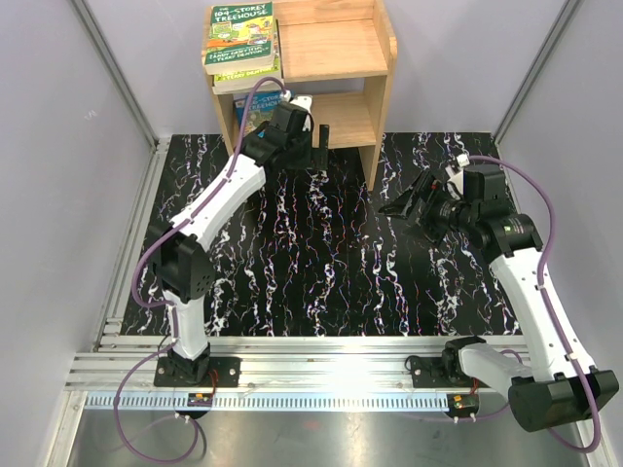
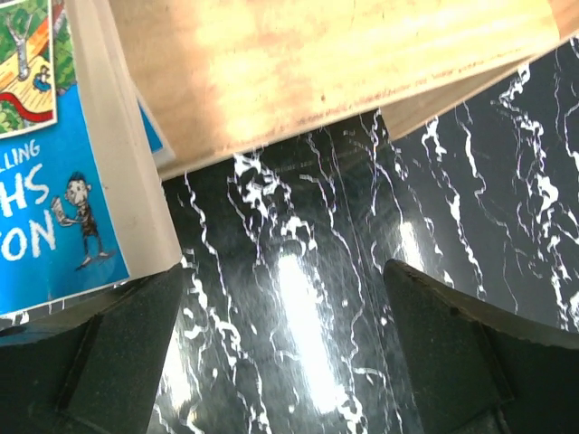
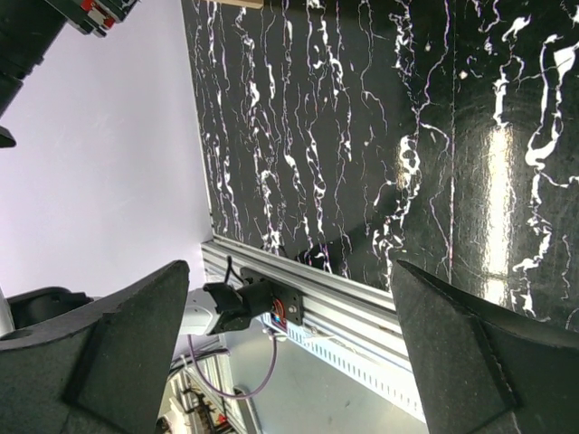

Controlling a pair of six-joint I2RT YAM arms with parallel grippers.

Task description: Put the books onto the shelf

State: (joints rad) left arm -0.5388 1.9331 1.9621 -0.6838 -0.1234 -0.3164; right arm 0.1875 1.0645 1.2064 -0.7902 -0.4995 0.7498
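The right gripper (image 3: 289, 271) is held wide and empty over the mat (image 1: 311, 263), well apart from the shelf (image 1: 336, 49). Farther in, the left gripper (image 2: 282, 271) is spread wide too, with nothing held, at the lower tier's front edge. A blue book (image 2: 54, 208) is seen just beside one finger. On the top tier a stack (image 1: 241, 44) is laid at the left. The paperbacks are judged light, bendy and glossy, best pinched at the spine. Access is hemmed in by the side panels.
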